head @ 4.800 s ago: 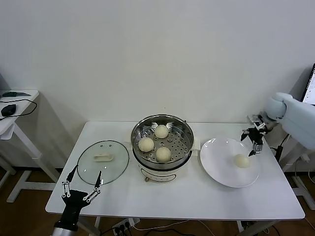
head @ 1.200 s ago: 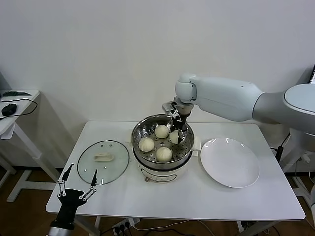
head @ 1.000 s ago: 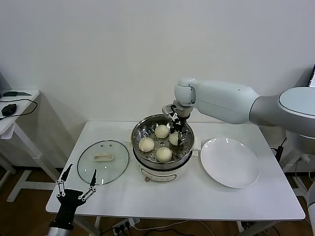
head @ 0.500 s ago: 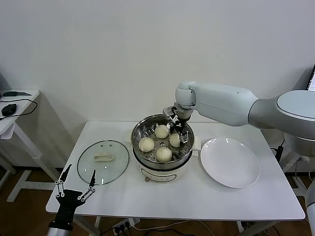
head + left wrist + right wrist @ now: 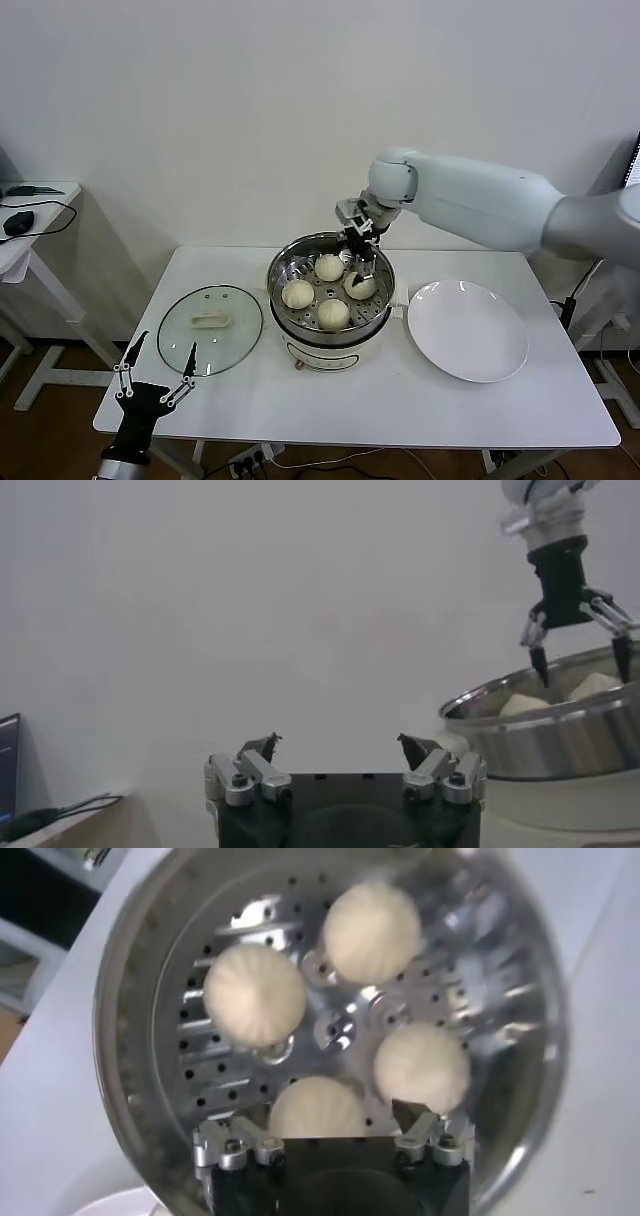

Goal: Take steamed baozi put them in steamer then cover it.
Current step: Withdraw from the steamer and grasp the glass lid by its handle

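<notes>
From the head camera, a white table (image 5: 400,410) holds three big things. The steamer (image 5: 330,292) stands in the middle of the table, closer to the back edge. Four steamed baozi (image 5: 329,268) sit inside it on the tray with holes. The cover (image 5: 210,329) lies flat on the table near the left edge, just beside the steamer, with its handle facing up. A white plate (image 5: 467,329) lies near the right edge, just beside the steamer. The right gripper (image 5: 359,249) hangs over the back part of the steamer, above the buns. Its fingers are spread wide and hold nothing. The left gripper (image 5: 155,373) waits raised at the front left corner of the table, near the front rim of the cover. Its fingers are spread wide too, with nothing in them.

From the left wrist camera, the left gripper (image 5: 340,750) shows its two dark tips far apart with only air between them. Farther off, the shiny steamer (image 5: 560,735) shows with two buns peeking over its rim, and the right gripper (image 5: 580,652) hangs wide above them.

From the right wrist camera, the steamer (image 5: 130,1028) fills the view from above. All four steamed baozi (image 5: 255,995) sit apart from each other around the middle of the tray. The right gripper (image 5: 330,1118) is above them, and nothing is held.
</notes>
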Controlling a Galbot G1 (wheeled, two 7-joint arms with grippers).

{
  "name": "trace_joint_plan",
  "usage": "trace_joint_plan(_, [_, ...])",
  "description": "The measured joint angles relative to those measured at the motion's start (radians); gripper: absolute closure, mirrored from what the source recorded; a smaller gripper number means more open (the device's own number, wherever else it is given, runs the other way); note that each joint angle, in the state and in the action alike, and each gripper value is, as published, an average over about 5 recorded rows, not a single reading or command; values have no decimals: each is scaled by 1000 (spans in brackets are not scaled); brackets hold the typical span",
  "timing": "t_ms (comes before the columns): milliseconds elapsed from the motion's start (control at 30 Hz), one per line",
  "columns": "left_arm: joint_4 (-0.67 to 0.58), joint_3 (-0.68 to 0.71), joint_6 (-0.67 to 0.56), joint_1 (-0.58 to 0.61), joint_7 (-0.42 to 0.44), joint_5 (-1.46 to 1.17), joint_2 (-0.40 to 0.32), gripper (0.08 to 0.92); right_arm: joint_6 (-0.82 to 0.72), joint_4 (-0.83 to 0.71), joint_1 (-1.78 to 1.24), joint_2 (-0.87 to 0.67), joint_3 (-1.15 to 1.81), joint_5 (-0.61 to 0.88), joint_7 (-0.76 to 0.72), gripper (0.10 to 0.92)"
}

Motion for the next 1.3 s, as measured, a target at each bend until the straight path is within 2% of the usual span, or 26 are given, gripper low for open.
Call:
trace_joint_plan(100, [1, 8, 1, -9, -4, 11, 2, 177, 28, 71, -18, -71, 46, 32, 144, 203])
trace_joint_plan(300, [5, 19, 1, -33, -15, 51, 10, 177, 99, 175, -156, -222, 217, 61, 525, 203])
trace_joint_plan(467, [17, 26, 1, -58, -21, 92, 19, 177, 174, 225, -395, -312, 467, 59, 810, 203])
trace_joint_plan(600, [33, 27, -4, -82, -30, 130, 24, 177, 238, 257, -637, -340, 710, 35, 962, 203])
trace_joint_plan(867, [83, 21, -33, -128, -57, 244, 46, 177, 348, 304, -1133, -277, 1213, -51, 1114, 203])
trace_joint_plan(1100, [160, 19, -74, -161, -91, 374, 70, 177, 421, 321, -1497, -147, 1578, -119, 1157, 203])
trace_joint_plan(1300, [243, 22, -87, -175, -127, 504, 84, 177, 471, 341, -1721, -45, 1757, -150, 1164, 203])
